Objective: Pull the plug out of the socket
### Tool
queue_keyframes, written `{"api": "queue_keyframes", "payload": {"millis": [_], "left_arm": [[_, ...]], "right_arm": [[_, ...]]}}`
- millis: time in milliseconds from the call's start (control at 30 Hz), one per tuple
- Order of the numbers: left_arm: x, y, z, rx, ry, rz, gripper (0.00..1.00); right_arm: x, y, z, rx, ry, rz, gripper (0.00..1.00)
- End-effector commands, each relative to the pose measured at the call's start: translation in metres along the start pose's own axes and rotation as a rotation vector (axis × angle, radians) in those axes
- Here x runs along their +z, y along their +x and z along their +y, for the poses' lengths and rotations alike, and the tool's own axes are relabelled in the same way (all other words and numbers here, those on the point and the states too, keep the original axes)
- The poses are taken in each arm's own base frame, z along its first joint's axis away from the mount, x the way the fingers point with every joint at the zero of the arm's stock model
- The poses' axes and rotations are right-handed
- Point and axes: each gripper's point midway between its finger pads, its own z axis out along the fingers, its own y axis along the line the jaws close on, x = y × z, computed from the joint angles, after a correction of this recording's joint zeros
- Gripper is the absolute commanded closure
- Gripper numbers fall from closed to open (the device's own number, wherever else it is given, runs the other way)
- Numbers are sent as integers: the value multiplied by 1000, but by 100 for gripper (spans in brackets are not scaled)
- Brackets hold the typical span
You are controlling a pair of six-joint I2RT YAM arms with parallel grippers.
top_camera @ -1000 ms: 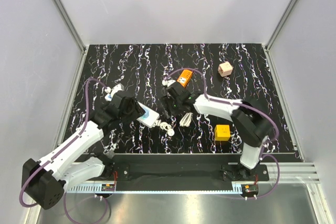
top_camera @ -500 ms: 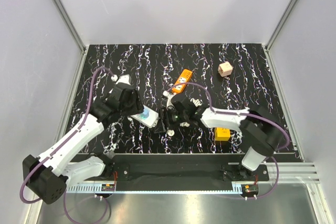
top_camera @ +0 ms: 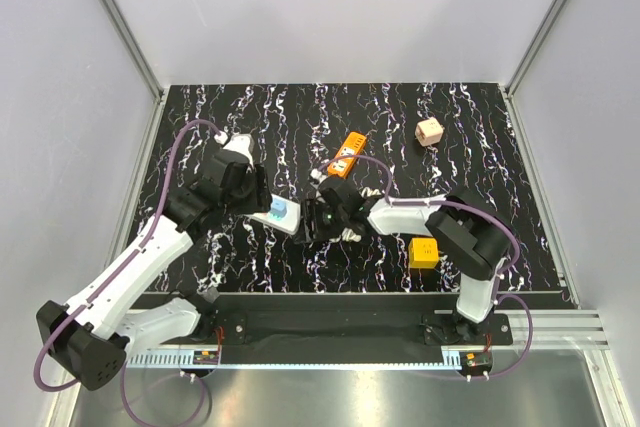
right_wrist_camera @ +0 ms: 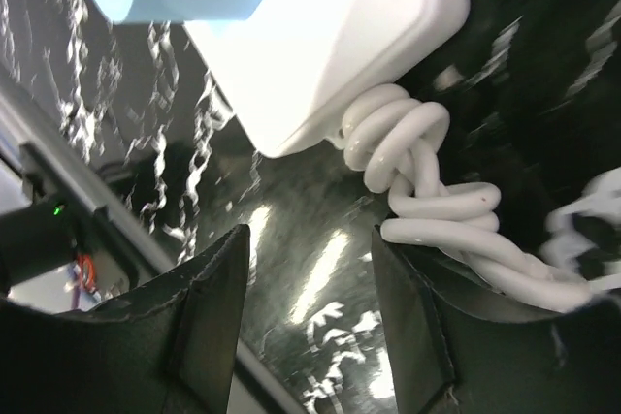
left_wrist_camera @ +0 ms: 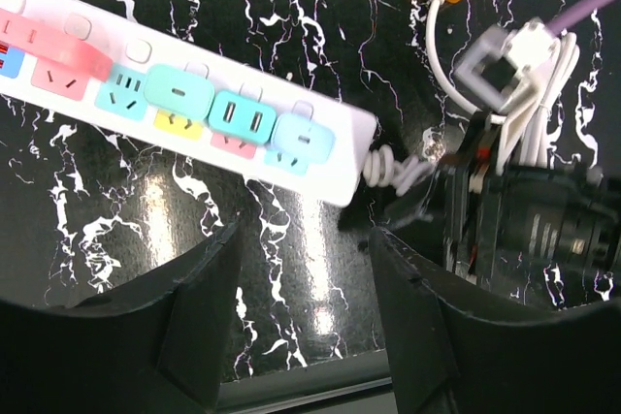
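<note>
The socket (left_wrist_camera: 194, 109), a long white strip with coloured square outlets, runs from upper left to centre in the left wrist view; its end also shows in the top view as the socket (top_camera: 279, 214). A raised teal block (left_wrist_camera: 179, 94) sits on the outlet row; I cannot tell whether it is the plug. My left gripper (left_wrist_camera: 306, 239) is open and empty, above bare table just near of the strip's end. My right gripper (right_wrist_camera: 310, 239) is open beside the coiled white cord (right_wrist_camera: 427, 181) at the strip's end (right_wrist_camera: 330, 36), with the cord lying by its right finger.
An orange power strip (top_camera: 347, 153) lies behind the right gripper (top_camera: 313, 224), its white cord bundled nearby (left_wrist_camera: 543, 94). A beige cube (top_camera: 430, 131) is at the back right and a yellow cube (top_camera: 424, 252) at the front right. A metal rail borders the table's near edge.
My left gripper has drawn back up and to the left off the socket and opened a little. My right gripper has moved nearer and left to the strip's cord end.
</note>
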Motion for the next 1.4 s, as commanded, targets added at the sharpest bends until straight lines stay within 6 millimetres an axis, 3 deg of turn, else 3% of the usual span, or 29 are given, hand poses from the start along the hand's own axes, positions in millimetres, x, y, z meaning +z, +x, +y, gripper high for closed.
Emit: {"api": "queue_keyframes", "payload": {"millis": [0,33,267,500,600,700,833,933,1067,1167,1200,1300,1367], "left_arm": [[-2,-3,-4,16,28,-10,41],[-2,-3,-6,21,39,-8,41],[10,-1,-19,77,91,45,40],[13,-14,-25,80,89,29,40],[9,-18,-21,55,79,-10,41],[3,-19,-11,7,52,-54,40],[-2,-21,20,-135,-22,-101,38],[-9,-21,36,-228,-46,-145,37],[-10,-25,51,-356,-62,-188,38],[-1,-26,52,-415,-28,-171,38],[0,-27,53,-432,-26,-167,39],[7,-22,66,-507,-49,-156,42],[15,-11,78,-613,-37,-131,44]], "right_arm": [[-1,-34,-34,-68,123,-75,39],[-4,-46,-39,-72,139,-95,39],[-23,-73,-84,-99,223,-68,35],[-29,-67,-87,-104,183,-17,32],[-36,-62,-77,-82,142,-14,32],[-48,-64,-93,-42,209,-49,30],[-58,-59,-112,6,207,-30,27],[-65,-58,-90,-45,107,-8,24],[-84,-75,-55,-128,-5,-45,18],[-96,-89,-29,-182,-54,-51,15],[-97,-84,-22,-194,-55,-25,14],[-107,-101,4,-275,-48,-56,11],[-109,-110,6,-322,-9,-79,9]]}}
